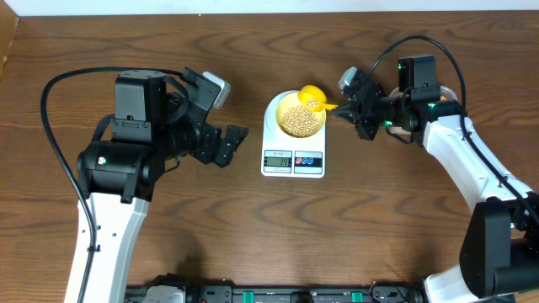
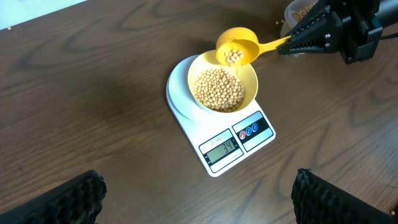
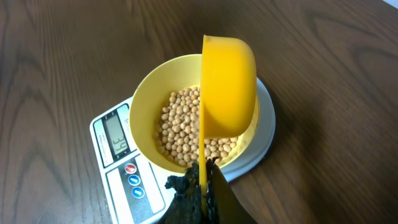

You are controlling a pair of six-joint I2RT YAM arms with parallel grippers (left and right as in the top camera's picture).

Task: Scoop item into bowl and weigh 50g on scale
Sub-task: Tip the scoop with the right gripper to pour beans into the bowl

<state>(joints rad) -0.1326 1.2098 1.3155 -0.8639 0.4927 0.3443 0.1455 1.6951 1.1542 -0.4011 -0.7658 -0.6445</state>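
Tipping is the business at hand. The right fingers (image 2: 306,36) are clamped on the handle of the scoop (image 2: 237,48). The scoop is rolled over at the far rim of the bowl (image 2: 250,86) with its mouth turned down toward it, so whatever slides out lands inside and not on the surface (image 2: 93,93).

A few beans (image 2: 217,90) sit in the scoop, and most lie heaped in the bowl. The bowl stands squarely on the platform of the scale (image 2: 179,99), so each addition registers at once. The display (image 2: 222,148) is unobstructed and reads 34 as far as I can make out. That is short of 50, so I'd say the job is past halfway and more beans are needed.

Gripping the scoop by the end of its handle puts the right fingers well clear of the bowl and off the platform. That matters, since any touch would spoil the reading.

The left fingers (image 2: 68,199) are spread wide and hold nothing. They are parked well off to the scale's left and pointed toward it, which gives that wrist camera a clear look at bowl and display.

A tub (image 2: 298,11) with more beans peeks out behind the right arm, mostly hidden. Small pours look wise from here, because overshooting would mean taking beans back out.
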